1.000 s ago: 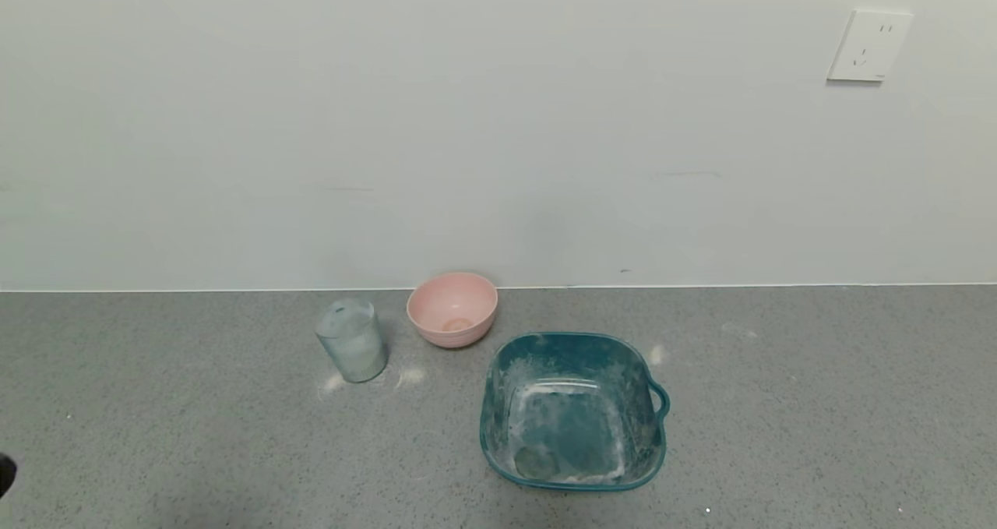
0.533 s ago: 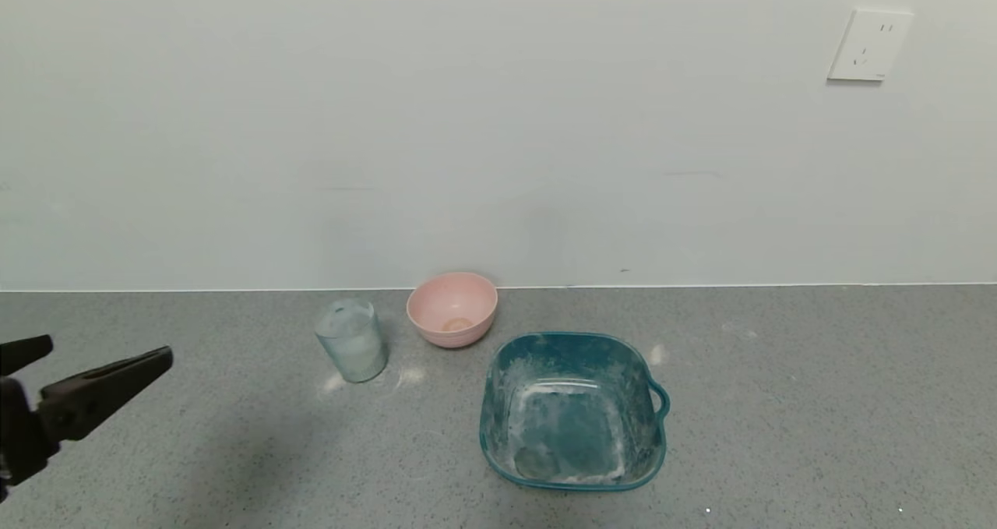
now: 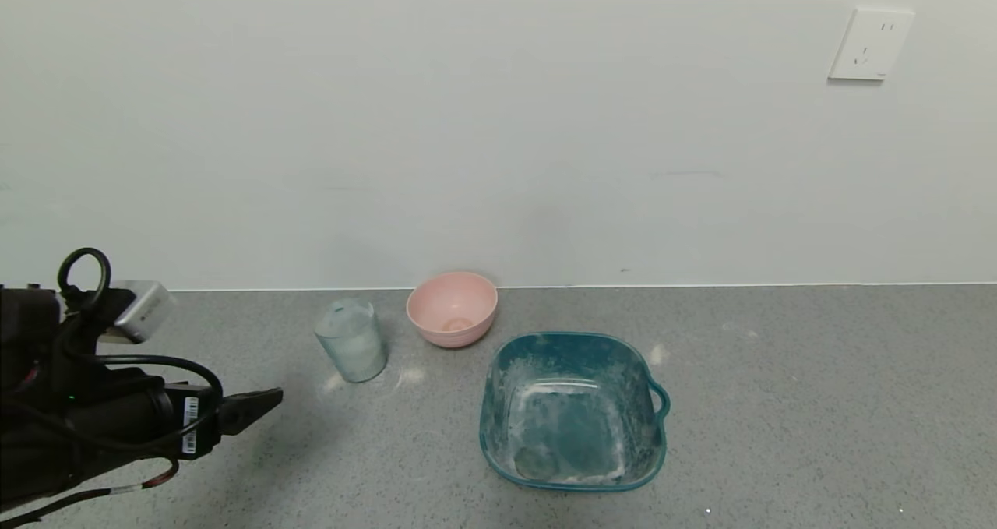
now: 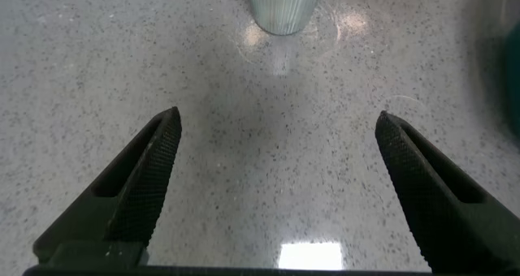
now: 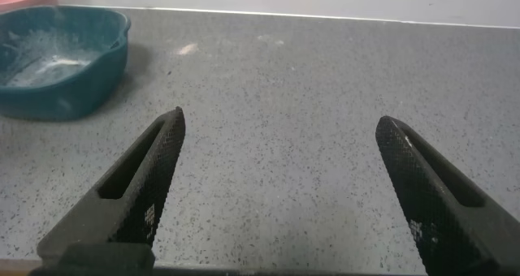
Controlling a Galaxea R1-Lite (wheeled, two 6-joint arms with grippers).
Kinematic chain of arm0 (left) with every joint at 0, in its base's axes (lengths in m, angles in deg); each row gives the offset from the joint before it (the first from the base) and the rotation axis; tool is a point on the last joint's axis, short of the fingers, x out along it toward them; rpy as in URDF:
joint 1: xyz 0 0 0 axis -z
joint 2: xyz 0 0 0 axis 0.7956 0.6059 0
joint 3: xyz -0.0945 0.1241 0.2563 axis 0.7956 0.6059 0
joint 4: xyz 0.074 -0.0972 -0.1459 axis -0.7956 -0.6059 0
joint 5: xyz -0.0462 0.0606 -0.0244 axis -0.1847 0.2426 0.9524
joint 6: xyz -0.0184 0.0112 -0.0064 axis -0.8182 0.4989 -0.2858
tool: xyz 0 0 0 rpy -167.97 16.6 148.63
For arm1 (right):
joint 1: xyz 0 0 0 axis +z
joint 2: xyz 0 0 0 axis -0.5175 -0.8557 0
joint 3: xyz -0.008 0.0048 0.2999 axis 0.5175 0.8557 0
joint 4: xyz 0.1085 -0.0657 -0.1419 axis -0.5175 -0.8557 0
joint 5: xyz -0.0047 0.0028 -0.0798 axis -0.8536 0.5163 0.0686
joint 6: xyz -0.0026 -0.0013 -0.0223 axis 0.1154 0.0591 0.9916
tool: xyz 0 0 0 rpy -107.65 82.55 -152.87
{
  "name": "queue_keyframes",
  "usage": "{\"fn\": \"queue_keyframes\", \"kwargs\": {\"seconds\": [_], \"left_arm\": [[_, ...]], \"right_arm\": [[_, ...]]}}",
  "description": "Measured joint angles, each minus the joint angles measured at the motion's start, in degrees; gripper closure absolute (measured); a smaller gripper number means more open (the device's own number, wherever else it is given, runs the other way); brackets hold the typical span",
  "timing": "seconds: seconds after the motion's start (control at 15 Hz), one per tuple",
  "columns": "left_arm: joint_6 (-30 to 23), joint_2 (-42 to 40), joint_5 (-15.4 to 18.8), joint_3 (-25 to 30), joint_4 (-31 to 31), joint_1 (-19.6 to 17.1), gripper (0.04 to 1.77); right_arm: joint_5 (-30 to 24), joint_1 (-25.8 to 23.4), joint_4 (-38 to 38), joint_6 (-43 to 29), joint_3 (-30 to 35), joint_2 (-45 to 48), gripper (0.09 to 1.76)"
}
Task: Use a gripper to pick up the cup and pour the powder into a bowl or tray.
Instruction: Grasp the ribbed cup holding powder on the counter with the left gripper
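- The left pincer [image 3: 261,404] hangs low over the grey surface [image 3: 779,404], at the robot's left. Its fingers are spread wide, likely so they can slip around the cup.
- The cup [image 3: 351,340] stands upright, well ahead of that pincer, and nothing touches it. In the left wrist view the cup [image 4: 282,6] sits straight ahead between the two fingers, so the aim looks good.
- A pink bowl [image 3: 452,308] sits just beside the cup, near the wall.
- The teal basin [image 3: 498,404] waits near the cup, a short trip for pouring. It is dusted white inside.
- The right pincer [image 5: 280,191] is spread open too, over bare surface, with the teal basin [image 5: 61,61] well off. It looks idle.
- The powder in the cup cannot be seen clearly.
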State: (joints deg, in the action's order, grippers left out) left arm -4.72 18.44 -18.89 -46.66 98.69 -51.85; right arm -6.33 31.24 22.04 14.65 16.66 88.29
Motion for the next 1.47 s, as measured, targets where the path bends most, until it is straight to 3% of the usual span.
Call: {"fn": "queue_keyframes", "kwargs": {"seconds": [0.4, 0.73, 1.07, 1.47], "left_arm": [[-0.1, 13.4, 2.4, 6.4, 19.0, 0.5, 0.09], [0.1, 24.9, 3.1, 6.1, 30.5, 0.9, 0.09], [-0.3, 33.2, 2.6, 5.8, 37.7, 1.6, 0.09], [-1.8, 40.4, 2.1, 6.3, 56.4, 1.7, 0.09]], "right_arm": [[0.0, 0.0, 0.0, 0.0, 0.0, 0.0, 0.14], [0.0, 0.0, 0.0, 0.0, 0.0, 0.0, 0.14], [0.0, 0.0, 0.0, 0.0, 0.0, 0.0, 0.14], [0.0, 0.0, 0.0, 0.0, 0.0, 0.0, 0.14]]}}
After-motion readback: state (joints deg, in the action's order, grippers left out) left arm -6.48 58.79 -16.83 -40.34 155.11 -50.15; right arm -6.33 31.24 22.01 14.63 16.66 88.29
